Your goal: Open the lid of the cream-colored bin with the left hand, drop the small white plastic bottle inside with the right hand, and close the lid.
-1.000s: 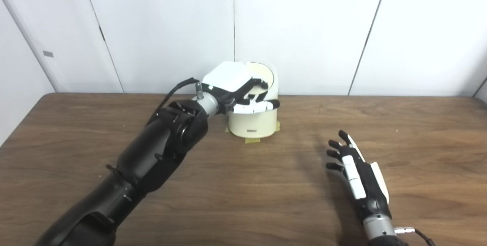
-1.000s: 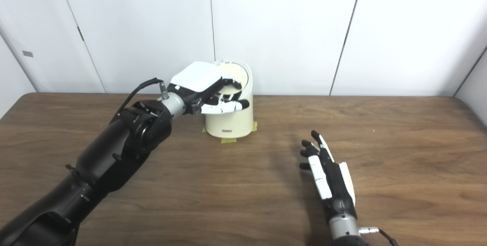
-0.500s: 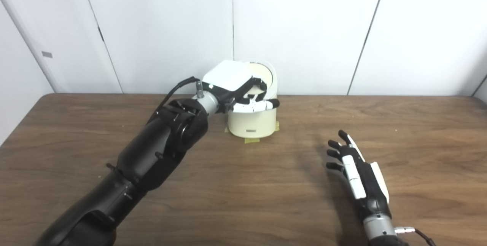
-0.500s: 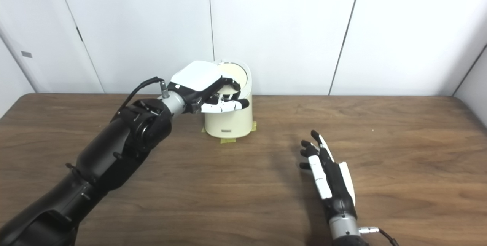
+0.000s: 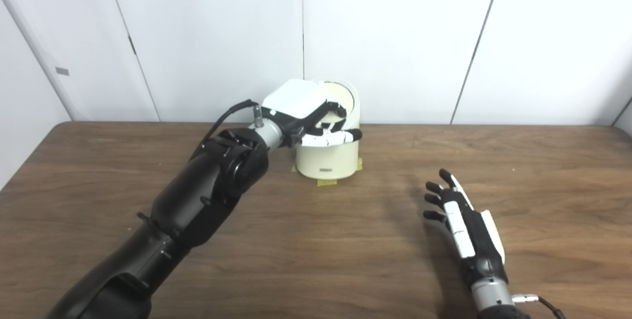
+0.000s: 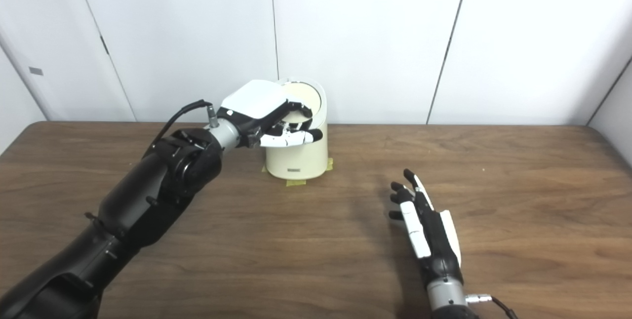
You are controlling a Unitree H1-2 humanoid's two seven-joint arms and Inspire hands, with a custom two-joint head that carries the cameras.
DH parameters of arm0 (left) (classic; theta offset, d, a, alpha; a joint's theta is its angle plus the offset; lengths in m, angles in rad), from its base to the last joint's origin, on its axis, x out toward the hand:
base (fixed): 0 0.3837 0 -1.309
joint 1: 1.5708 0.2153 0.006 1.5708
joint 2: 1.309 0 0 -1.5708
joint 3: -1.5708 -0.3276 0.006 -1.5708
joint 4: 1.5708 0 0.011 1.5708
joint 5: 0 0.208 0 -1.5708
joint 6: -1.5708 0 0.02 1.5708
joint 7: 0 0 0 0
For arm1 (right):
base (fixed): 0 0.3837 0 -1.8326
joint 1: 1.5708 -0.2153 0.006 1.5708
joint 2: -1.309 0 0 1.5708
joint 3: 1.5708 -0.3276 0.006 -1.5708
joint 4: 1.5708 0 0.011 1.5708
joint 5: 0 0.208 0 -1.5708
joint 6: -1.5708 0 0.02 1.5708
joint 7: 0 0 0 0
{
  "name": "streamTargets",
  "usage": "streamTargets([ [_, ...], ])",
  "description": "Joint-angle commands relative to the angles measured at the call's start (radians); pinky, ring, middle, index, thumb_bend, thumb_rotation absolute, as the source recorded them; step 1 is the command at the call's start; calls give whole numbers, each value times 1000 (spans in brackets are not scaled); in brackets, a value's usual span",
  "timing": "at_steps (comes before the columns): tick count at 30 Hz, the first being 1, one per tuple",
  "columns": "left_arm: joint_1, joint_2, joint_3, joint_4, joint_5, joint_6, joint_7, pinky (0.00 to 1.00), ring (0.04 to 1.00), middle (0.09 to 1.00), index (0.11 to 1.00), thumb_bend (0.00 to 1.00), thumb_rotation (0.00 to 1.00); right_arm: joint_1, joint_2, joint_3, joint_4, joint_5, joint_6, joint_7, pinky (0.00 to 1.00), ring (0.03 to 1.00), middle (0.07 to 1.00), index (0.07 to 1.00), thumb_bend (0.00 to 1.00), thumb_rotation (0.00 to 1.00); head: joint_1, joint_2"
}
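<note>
Left hand (image 5: 308, 119): positioned over the mouth of the bin (image 5: 327, 156), fingers (image 5: 340, 137) curled across the rim and over the lowered lid (image 5: 340, 96). Whether the fingers actually grip the lid cannot be determined. The lid lies down in the slanted rim of the bin, and is partly covered by the hand.

Right hand (image 5: 461, 222): released, fingers spread, resting low over the tabletop (image 5: 316, 240), well apart from the bin and to its right. It holds nothing.

No bottle is visible in either view.

The bin stands near the far edge of the tabletop, close to the wall (image 5: 395, 37), with tape (image 5: 327, 181) at its base. Bare wood lies between the bin and the right hand.
</note>
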Motion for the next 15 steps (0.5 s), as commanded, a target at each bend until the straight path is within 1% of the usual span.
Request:
streamTargets([
  [1, 29, 13, 5, -2, -22, 34, -74, 758, 825, 832, 809, 584, 1000, -26, 2, -2, -36, -2, -13, -6, 704, 827, 855, 940, 491, 1000, 1, 1],
  [5, 29, 5, 53, -37, -38, 38, -42, 727, 804, 806, 782, 561, 999, -25, 1, 0, -34, -1, -17, -3, 701, 827, 859, 944, 495, 1000, -2, 0],
  [8, 36, -5, 96, -78, -60, 45, -23, 747, 820, 812, 787, 534, 971, -26, 2, 1, -33, -2, -17, -3, 702, 828, 862, 945, 490, 1000, -2, -1],
  [11, 51, -11, 126, -113, -48, 28, 37, 731, 822, 817, 792, 514, 949, -24, 2, 1, -32, 1, -18, -2, 708, 829, 864, 947, 488, 1000, -1, -2],
  [13, 61, -14, 140, -131, -43, 9, 68, 735, 827, 824, 802, 497, 965, -24, 1, 1, -30, 0, -19, -2, 709, 830, 864, 948, 490, 1000, -1, -1],
  [14, 68, -16, 150, -139, -46, -3, 87, 731, 822, 820, 801, 480, 944, -24, 1, 0, -29, 2, -20, -2, 708, 828, 863, 947, 492, 1000, -1, -1],
  [15, 73, -18, 157, -143, -48, -11, 99, 725, 815, 815, 800, 473, 943, -24, 1, 0, -29, 3, -21, -2, 710, 829, 862, 947, 492, 1000, -1, -1],
])
